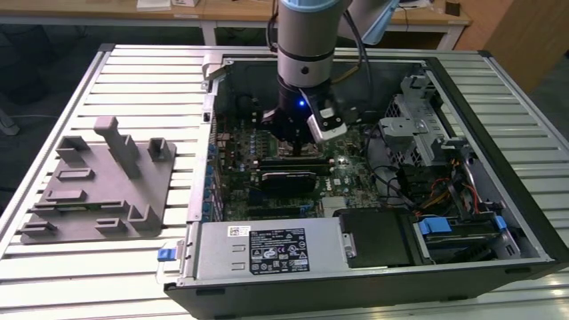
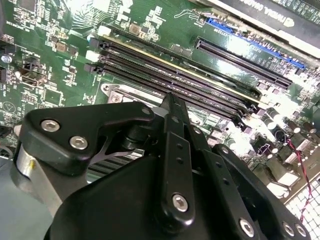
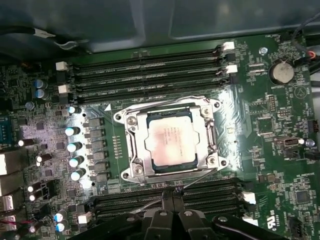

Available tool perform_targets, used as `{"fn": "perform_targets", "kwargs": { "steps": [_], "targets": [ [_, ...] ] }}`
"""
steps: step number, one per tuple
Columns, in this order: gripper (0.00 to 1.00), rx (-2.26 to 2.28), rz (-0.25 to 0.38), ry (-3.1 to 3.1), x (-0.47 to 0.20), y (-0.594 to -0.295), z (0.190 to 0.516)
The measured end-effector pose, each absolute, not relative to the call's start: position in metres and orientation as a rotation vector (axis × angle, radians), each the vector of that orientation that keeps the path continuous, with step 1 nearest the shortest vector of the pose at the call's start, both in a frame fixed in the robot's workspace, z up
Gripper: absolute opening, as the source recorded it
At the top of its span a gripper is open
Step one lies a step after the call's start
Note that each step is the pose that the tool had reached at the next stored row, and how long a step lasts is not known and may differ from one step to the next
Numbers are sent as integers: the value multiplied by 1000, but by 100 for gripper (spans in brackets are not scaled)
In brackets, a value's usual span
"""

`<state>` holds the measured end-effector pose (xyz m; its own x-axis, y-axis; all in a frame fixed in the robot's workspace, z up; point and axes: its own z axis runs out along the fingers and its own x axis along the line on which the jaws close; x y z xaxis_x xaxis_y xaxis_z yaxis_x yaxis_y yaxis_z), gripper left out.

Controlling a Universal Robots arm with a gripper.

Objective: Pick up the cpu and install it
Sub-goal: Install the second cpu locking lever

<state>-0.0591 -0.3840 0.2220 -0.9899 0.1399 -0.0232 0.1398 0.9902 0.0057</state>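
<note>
Exterior view: the arm reached down into an open computer case [image 1: 498, 220] lying on a slatted desk [image 1: 133, 73], its end effector [image 1: 298, 137] low over the green motherboard [image 1: 236, 157]
Fixture: a grey plastic fixture block [image 1: 98, 193] sat on the desk at the exterior view's left, well apart from the case
Cpu: in the first wrist view the cpu [image 3: 170, 141], pale metal top up, lay inside the silver socket frame [image 3: 131, 145], square to it and apparently flat
Surroundings: dark memory slots [image 3: 145, 75] ran along two sides of the socket, with a row of small capacitors [image 3: 75, 147] beside it
End effector: in the first wrist view its fingertips [image 3: 171, 196] were drawn together with no gap showing, nothing between them, hovering over the slots just beside the socket frame; the second wrist view showed the black linkage [image 2: 175, 165] folded in the same way
Progress, as judged: the chip looked seated in the socket, with the end effector clear of it
Doing it well, as judged: the chip wants to lie level with its edges even inside the frame and no corner riding up; any touch should be light and straight down, keeping off the thin retention lever [image 3: 200, 176] and the neighbouring slots
</note>
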Motion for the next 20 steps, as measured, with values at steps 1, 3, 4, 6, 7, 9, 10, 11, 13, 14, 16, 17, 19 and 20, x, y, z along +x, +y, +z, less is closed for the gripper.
{"fn": "perform_targets", "kwargs": {
  "steps": [1, 3, 4, 6, 7, 9, 10, 11, 13, 14, 16, 17, 19, 20],
  "targets": [
    [11, 217, 7, 3111, -60, -384, 222],
    [11, 214, 8, 3111, -63, -384, 221],
    [11, 212, 8, 3111, -65, -384, 220],
    [11, 207, 8, 3111, -68, -384, 219],
    [11, 204, 8, 3112, -69, -384, 218],
    [11, 195, 8, 3112, -72, -385, 217],
    [11, 186, 9, 3113, -73, -385, 216],
    [11, 174, 9, 3114, -73, -385, 216],
    [11, 141, 10, 3115, -73, -385, 214],
    [11, 122, 10, 3116, -73, -385, 214],
    [11, 81, 10, 3117, -74, -385, 213],
    [11, 61, 10, 3118, -74, -385, 212],
    [11, 31, 11, 3118, -74, -385, 212],
    [11, 20, 11, 3118, -75, -386, 211]
  ]
}}
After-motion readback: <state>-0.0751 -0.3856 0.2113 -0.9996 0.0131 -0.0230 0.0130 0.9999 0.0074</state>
